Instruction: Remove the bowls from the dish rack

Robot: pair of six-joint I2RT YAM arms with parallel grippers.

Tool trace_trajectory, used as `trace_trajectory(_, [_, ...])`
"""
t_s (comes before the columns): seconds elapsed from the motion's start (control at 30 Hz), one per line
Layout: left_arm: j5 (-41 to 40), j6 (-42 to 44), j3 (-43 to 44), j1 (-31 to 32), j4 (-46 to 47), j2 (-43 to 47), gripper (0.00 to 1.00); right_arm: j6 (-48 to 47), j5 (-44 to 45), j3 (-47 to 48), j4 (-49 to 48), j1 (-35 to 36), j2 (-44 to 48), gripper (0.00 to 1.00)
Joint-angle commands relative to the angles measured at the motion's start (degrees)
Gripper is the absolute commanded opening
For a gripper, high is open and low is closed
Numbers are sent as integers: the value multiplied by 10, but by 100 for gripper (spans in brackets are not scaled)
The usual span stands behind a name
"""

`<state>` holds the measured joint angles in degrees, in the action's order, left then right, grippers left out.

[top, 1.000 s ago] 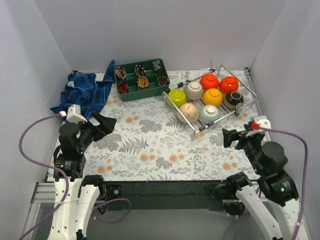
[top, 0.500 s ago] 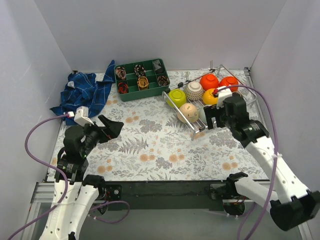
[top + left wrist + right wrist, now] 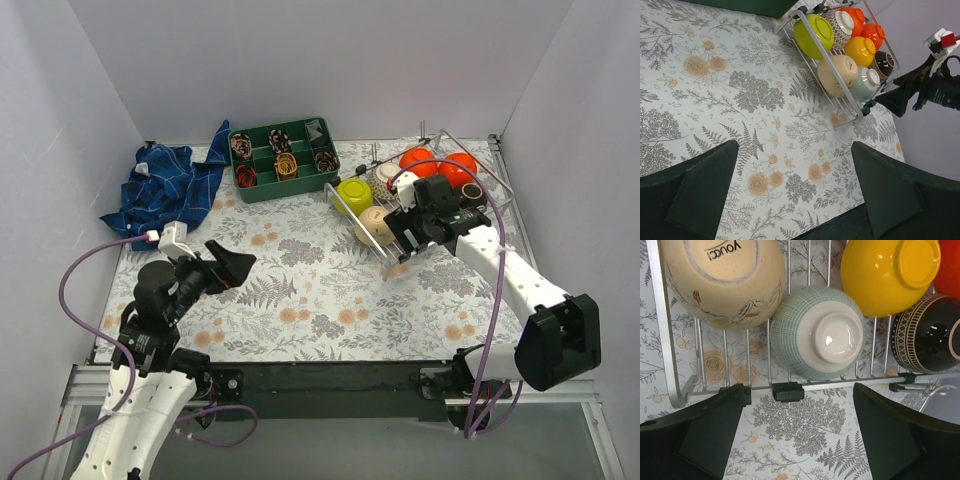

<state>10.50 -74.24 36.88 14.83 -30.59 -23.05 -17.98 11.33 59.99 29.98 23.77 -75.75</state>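
The silver dish rack point(image 3: 506, 208) stands at the back right and holds several upturned bowls. In the right wrist view I see the beige bowl point(image 3: 725, 280), pale mint bowl point(image 3: 820, 335), yellow-orange bowl point(image 3: 890, 275) and dark patterned bowl point(image 3: 930, 335) behind the rack's near rim point(image 3: 840, 385). The lime green bowl point(image 3: 354, 192), white dotted bowl point(image 3: 386, 180) and two red-orange bowls point(image 3: 415, 160) sit further back. My right gripper point(image 3: 797, 440) is open and empty, just in front of the mint bowl at the rack's near edge point(image 3: 412, 240). My left gripper point(image 3: 232, 268) is open and empty above the table at the left.
A green compartment tray point(image 3: 283, 158) with small items stands at the back centre. A blue checked cloth point(image 3: 168, 185) lies at the back left. White walls enclose the floral table on three sides, close to the rack's right side.
My right arm has swung from the near right corner up to the rack's near edge. My left gripper has moved a little to the right and toward the near edge.
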Motion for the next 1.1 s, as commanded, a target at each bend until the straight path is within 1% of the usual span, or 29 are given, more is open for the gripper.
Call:
trace_trajectory(0.0, [-32, 7, -7, 3, 23, -10, 98, -38, -18, 29, -48, 6, -22, 97])
trace_trajectory(0.07, [-33, 15, -15, 3, 36, -23, 98, -49, -3, 24, -62, 7, -37, 98])
trace_trajectory(0.23, [-36, 19, -53, 3, 89, -20, 98, -68, 26, 8, -91, 9, -73, 98])
trace_trajectory(0.37, [-28, 30, -86, 4, 127, -28, 98, -75, 90, 3, -120, 9, -103, 99])
trace_trajectory(0.47, [-24, 37, -106, 5, 139, -28, 98, -80, 134, 7, -142, 5, -123, 98])
trace_trajectory(0.73, [-19, 45, -121, 9, 151, -20, 98, -68, 177, 45, -152, -29, -161, 98])
trace_trajectory(0.87, [-22, 45, -122, 12, 154, -15, 98, -44, 135, 47, -144, -26, -143, 96])
trace_trajectory(0.93, [-24, 45, -123, 13, 155, -14, 98, -38, 139, 34, -144, -16, -128, 95])
trace_trajectory(1.07, [-28, 46, -124, 13, 154, -9, 98, -64, 135, 16, -142, 9, -106, 95])
